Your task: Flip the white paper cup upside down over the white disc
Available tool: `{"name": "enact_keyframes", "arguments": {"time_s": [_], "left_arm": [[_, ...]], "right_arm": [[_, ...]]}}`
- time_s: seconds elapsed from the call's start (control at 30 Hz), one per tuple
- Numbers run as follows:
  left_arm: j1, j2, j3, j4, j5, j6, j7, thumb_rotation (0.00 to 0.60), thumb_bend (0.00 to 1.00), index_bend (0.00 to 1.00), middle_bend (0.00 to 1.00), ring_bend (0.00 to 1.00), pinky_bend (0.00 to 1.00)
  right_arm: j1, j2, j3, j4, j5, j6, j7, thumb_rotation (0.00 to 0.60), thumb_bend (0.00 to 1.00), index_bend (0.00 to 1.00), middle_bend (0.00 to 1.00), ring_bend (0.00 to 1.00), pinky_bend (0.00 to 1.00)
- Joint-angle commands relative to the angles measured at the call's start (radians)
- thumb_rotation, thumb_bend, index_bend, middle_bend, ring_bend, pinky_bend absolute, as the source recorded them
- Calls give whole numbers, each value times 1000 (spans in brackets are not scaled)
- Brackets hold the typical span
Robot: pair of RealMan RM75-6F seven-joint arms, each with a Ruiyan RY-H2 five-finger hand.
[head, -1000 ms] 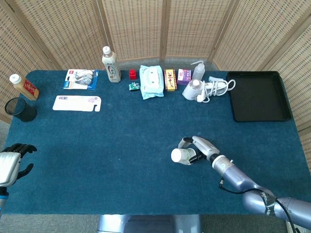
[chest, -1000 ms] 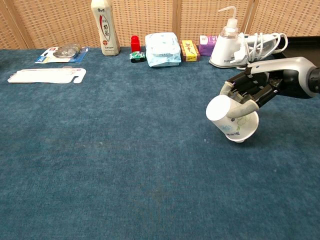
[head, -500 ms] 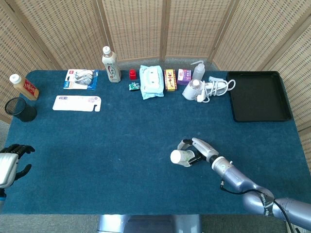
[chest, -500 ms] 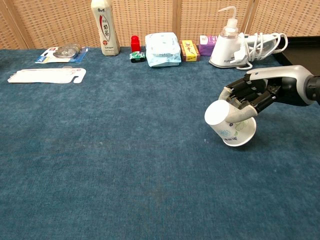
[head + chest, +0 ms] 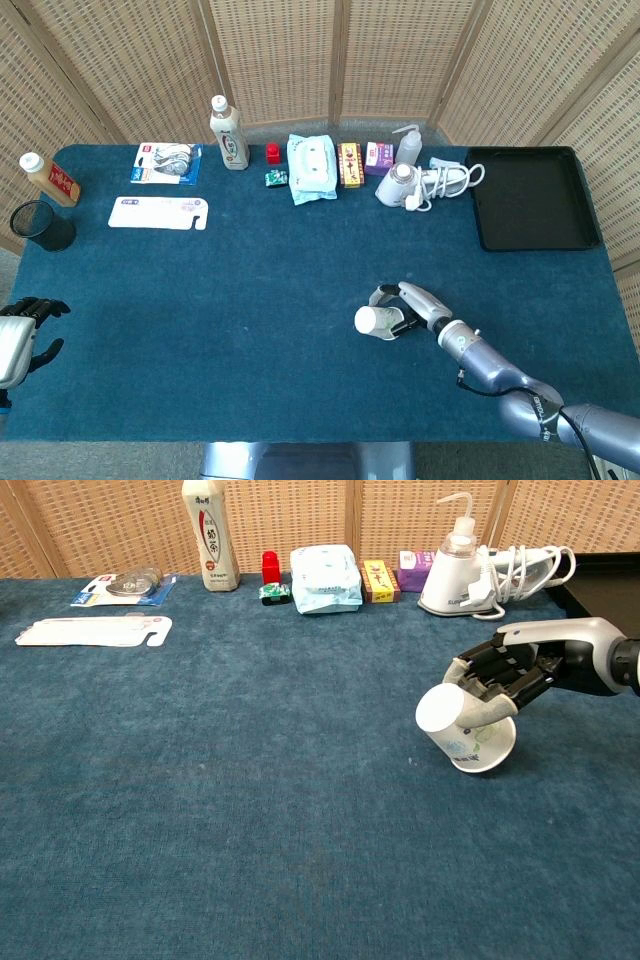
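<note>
One white paper cup (image 5: 462, 730) sits in the grip of the right hand (image 5: 512, 670), and against the picture half a second back it has shifted only slightly: in the chest view its closed base has moved a touch to the right and its wide rim now rests lower, at or just above the blue cloth-covered table (image 5: 250, 810). The cup lies tilted, base pointing toward the camera and up to the left, open mouth down and to the right. The dark fingers (image 5: 495, 680) curl over the cup's upper side while the pale thumb wraps its near side, so the cup is held. The right forearm reaches in from the right edge, roughly level. In the head view the same cup (image 5: 374, 320) lies right of the table's centre, toward the near edge. The left hand (image 5: 22, 335) hangs off the table's left edge, fingers apart, holding nothing. The white disc cannot be made out.
</note>
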Motion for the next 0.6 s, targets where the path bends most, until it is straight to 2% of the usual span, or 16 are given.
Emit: {"name": "enact_keyframes", "arguments": {"time_s": [0.03,0.47,0.6], "left_arm": [[0,0,0,-1,1,1,1,600,230,408,469,353,453],[-5,1,-4,-9,10,3,4,600,231,408,469,353,452],[-5,1,-5,-9,11,6,3,600,230,409,469,353,452]], "right_arm": [[-2,0,-5,12,-14,3,11,537,255,418,280,259,148],[-17,27,-26,36,-75,31,65,534,261,313,243,233,118],[-21,51,-32,27,-111,55,65,530,264,251,217,216,101]]}}
